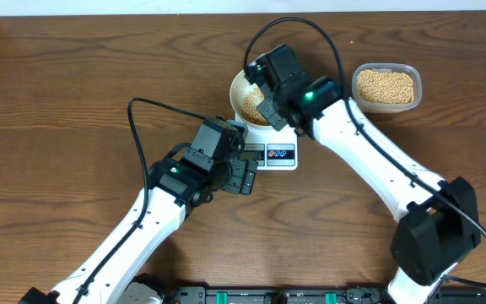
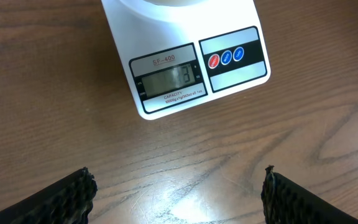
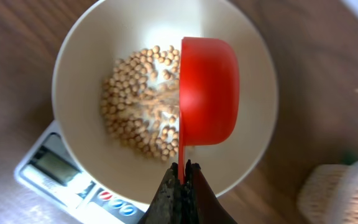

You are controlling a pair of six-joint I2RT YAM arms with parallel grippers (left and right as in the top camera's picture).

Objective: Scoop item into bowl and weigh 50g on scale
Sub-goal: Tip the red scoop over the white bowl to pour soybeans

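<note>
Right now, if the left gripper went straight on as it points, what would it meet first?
Probably the scale, at its display edge. The open left gripper aims at it over bare table; if tilted down, the table comes first.

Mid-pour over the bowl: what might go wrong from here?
1. The red scoop, tipped sideways in the right gripper, dumps beans fast; the bowl may overshoot the target.
2. The scoop sits close to the bowl; touching its wall would likely skew the scale reading.
</note>
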